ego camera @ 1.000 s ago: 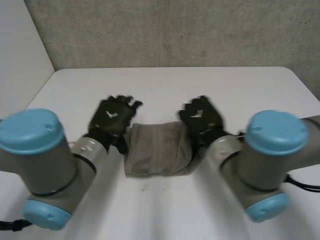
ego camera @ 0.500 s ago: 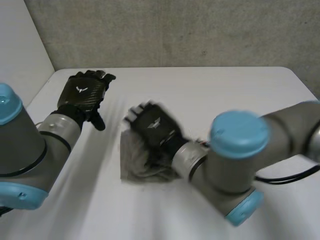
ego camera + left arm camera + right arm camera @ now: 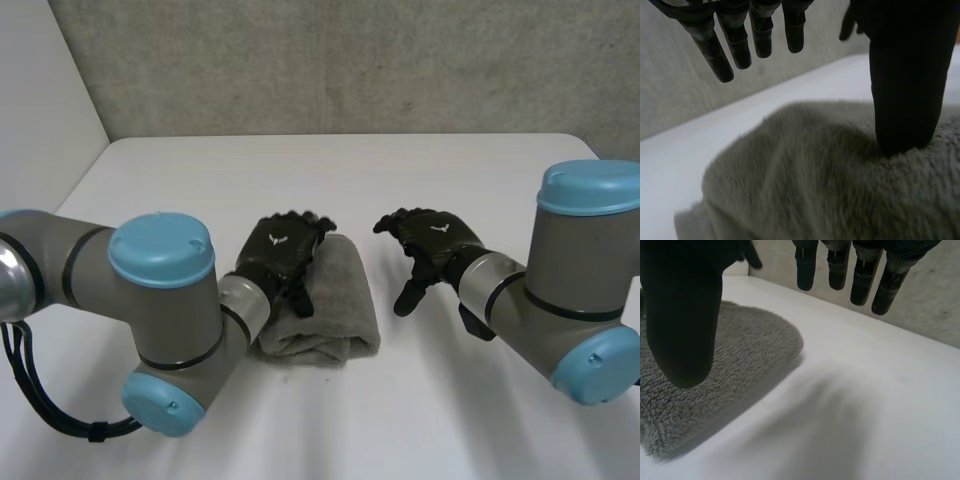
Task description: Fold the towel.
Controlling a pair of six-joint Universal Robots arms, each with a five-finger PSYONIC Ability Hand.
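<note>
A grey towel (image 3: 338,300) lies folded into a narrow thick bundle in the middle of the white table (image 3: 420,170). My left hand (image 3: 278,250) rests over the towel's left edge. In the left wrist view its thumb (image 3: 900,75) presses down into the towel (image 3: 805,190), while its fingers (image 3: 735,45) hang straight above the cloth, holding nothing. My right hand (image 3: 435,238) hovers just right of the towel, off the cloth. In the right wrist view that hand (image 3: 682,315) is open, fingers (image 3: 860,275) spread over bare table, with the towel's rounded end (image 3: 745,350) beside the thumb.
A grey wall (image 3: 350,60) runs behind the table's far edge, and a white panel (image 3: 40,100) stands at the left. Bare tabletop (image 3: 865,415) stretches to the right of the towel and beyond it.
My right hand has swept off the towel to its right side. My left hand has come back from the table's far left onto the towel's left edge. The towel now lies narrower.
</note>
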